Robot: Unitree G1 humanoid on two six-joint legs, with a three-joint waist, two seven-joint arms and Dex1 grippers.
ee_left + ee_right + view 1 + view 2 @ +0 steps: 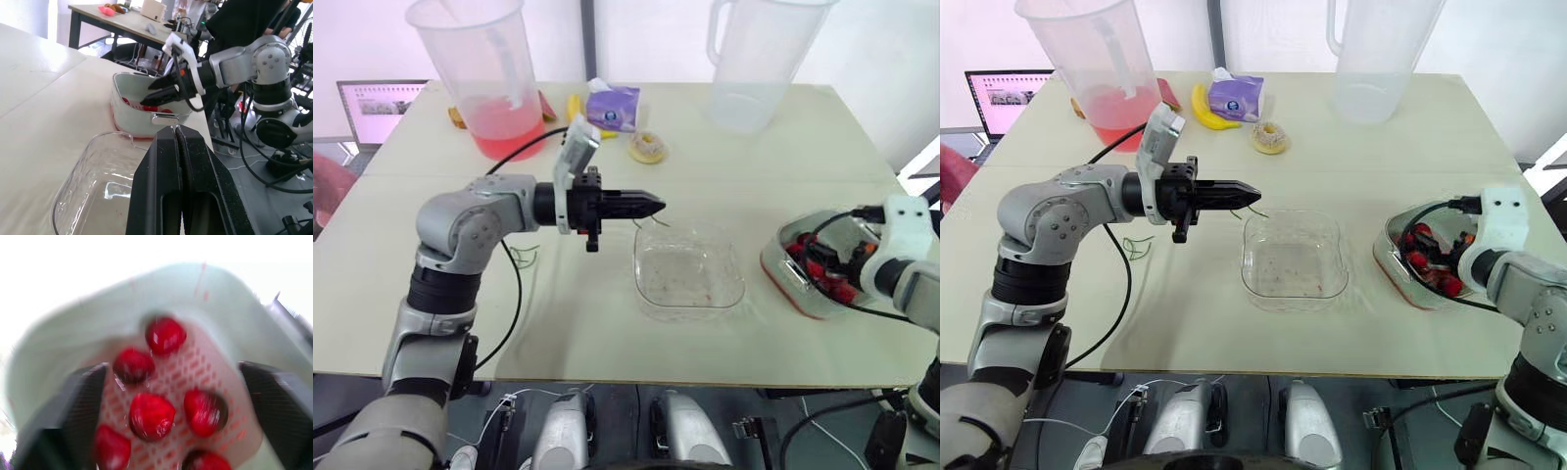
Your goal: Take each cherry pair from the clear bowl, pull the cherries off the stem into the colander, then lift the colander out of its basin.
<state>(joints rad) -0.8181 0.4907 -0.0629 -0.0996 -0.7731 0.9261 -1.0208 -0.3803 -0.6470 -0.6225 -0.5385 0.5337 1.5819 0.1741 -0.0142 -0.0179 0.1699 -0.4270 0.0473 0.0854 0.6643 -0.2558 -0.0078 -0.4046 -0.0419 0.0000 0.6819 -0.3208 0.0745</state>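
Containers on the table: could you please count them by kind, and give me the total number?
Pitchers: 2
Clear bowl: 1
Colander: 1
Basin: 1
Total: 5

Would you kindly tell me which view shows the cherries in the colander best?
The right wrist view: it looks straight into the colander, with cherries large on its perforated floor. Both eye views show them small, partly behind the right gripper; the left wrist view catches red slivers over the basin rim.
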